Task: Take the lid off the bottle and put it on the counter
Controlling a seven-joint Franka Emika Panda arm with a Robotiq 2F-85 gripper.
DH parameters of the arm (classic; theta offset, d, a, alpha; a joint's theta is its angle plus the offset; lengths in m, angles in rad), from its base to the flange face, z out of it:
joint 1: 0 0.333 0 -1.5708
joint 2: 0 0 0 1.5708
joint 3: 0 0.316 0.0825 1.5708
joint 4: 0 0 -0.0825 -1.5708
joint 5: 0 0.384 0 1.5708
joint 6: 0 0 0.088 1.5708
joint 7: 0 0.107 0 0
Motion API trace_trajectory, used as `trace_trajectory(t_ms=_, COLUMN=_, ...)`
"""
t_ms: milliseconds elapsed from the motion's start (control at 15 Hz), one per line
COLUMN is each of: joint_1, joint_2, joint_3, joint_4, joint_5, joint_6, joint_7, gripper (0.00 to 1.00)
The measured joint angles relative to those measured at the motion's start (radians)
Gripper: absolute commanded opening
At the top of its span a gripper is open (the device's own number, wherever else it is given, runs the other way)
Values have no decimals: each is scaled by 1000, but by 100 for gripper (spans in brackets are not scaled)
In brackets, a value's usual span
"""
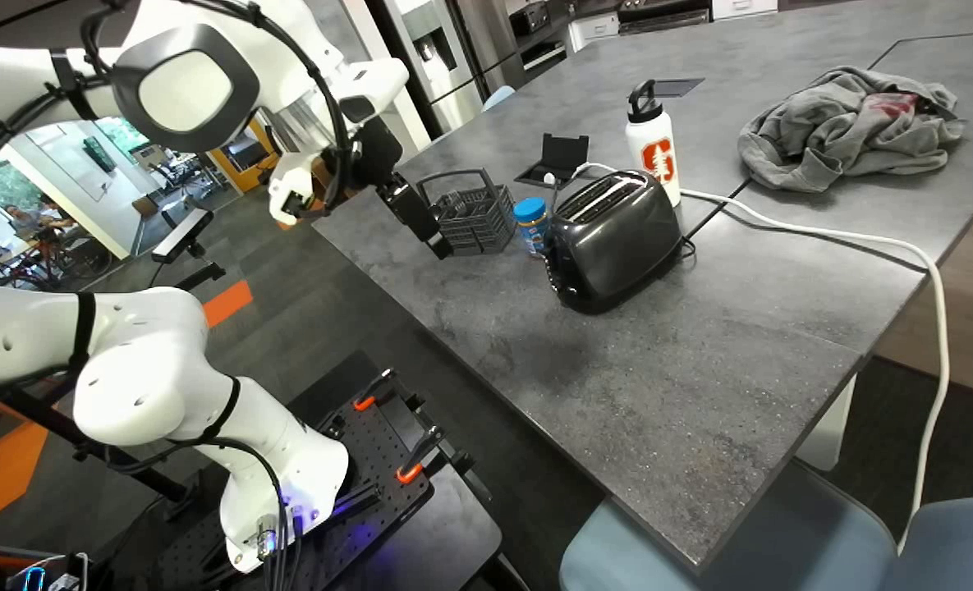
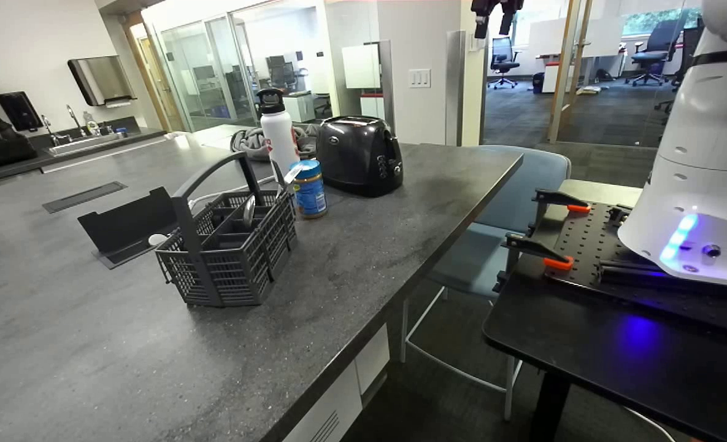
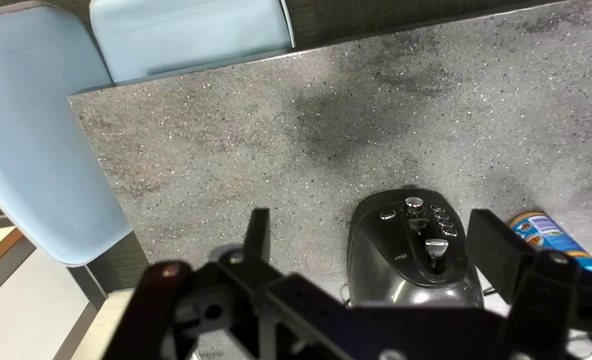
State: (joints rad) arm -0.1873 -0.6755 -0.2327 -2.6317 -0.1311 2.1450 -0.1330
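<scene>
The bottle is white with a red logo, standing upright beside the toaster; it also shows in an exterior view (image 2: 311, 197). Its black lid sits on top, also seen in an exterior view (image 2: 307, 169). In the wrist view a short jar (image 3: 550, 234) with a blue lid is at the right, partly hidden by a finger. The counter (image 1: 617, 394) is dark grey. My gripper (image 1: 439, 245) is open and empty, high above the counter. It shows at the top of an exterior view (image 2: 493, 34); in the wrist view its fingers (image 3: 370, 215) are wide apart.
A black toaster (image 1: 617, 238) stands right beside the jar. A grey cutlery basket (image 2: 228, 270) with a tall handle stands on its other side. The white bottle (image 1: 653, 148), a grey cloth (image 1: 847, 131), a white cable (image 1: 831, 232) and a raised black flap (image 2: 127, 224) are close by.
</scene>
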Motion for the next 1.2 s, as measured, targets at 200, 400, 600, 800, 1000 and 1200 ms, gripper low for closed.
trace_trajectory(t_ms=200, joint_1=0, joint_2=0, joint_3=0, joint_4=0, joint_5=0, joint_6=0, joint_7=0, gripper=100)
trace_trajectory(t_ms=400, joint_1=0, joint_2=0, joint_3=0, joint_4=0, joint_5=0, joint_6=0, joint_7=0, gripper=100)
trace_trajectory(t_ms=600, joint_1=0, joint_2=0, joint_3=0, joint_4=0, joint_5=0, joint_6=0, joint_7=0, gripper=100)
trace_trajectory(t_ms=800, joint_1=0, joint_2=0, joint_3=0, joint_4=0, joint_5=0, joint_6=0, joint_7=0, gripper=100)
trace_trajectory(t_ms=1000, joint_1=0, joint_2=0, joint_3=0, joint_4=0, joint_5=0, joint_6=0, joint_7=0, gripper=100)
trace_trajectory(t_ms=1200, joint_1=12, joint_2=5, joint_3=5, joint_4=2, joint_5=0, joint_6=6, joint_7=-44, gripper=100)
